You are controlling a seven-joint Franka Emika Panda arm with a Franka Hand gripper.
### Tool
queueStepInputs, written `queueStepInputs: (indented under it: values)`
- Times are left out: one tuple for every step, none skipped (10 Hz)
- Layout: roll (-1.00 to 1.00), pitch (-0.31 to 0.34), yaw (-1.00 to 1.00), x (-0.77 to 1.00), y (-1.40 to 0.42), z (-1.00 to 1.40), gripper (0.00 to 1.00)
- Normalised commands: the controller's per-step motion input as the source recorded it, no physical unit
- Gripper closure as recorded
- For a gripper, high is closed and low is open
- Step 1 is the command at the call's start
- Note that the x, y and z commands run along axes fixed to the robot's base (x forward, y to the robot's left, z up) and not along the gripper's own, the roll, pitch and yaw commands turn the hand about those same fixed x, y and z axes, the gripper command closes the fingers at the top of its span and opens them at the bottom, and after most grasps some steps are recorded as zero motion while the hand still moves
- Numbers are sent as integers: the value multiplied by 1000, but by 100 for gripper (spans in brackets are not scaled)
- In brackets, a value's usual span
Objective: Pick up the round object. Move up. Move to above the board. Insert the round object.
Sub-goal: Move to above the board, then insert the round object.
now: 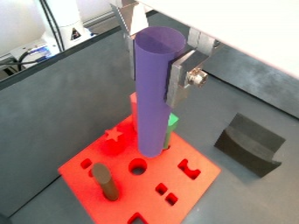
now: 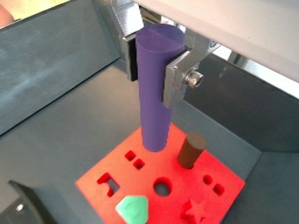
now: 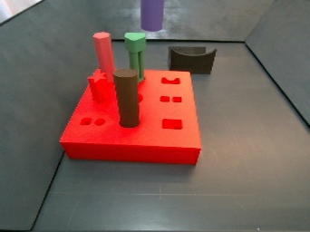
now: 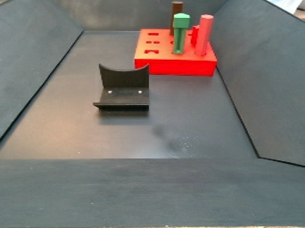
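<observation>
I see the tool (image 1: 158,57) clamped on the round object (image 1: 156,92), upright, hanging above the board (image 1: 82,171). Brown peg (image 3: 126,98), green peg (image 3: 136,56) and pink-red peg (image 3: 103,56) stand in the board.

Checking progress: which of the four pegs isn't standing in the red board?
The purple peg. The claw holds it upright above the board; the others stand in holes.

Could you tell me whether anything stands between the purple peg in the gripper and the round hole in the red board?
Nothing visible does. The gripper holds the purple peg upright above the red board, and the round hole lies open below. The brown peg and green peg stand off to the sides.
</observation>
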Motion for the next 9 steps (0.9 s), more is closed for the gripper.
queueStepInputs:
  values:
    - [10,99,6,38,-192,43,100]
    - [0,17,-63,609,97,-217,100]
    - [0,0,-114,446,66,-214,100]
    - [0,0,-74,0,180,-251,100]
    - [0,-51,0,-94,200,-406,100]
    - [0,-89,0,-126,149,-511,100]
    - [7,-84,0,-131,137,-663,100]
    - [0,-89,-6,-171,129,-883,100]
    - [0,-109,-29,-140,134,-931,100]
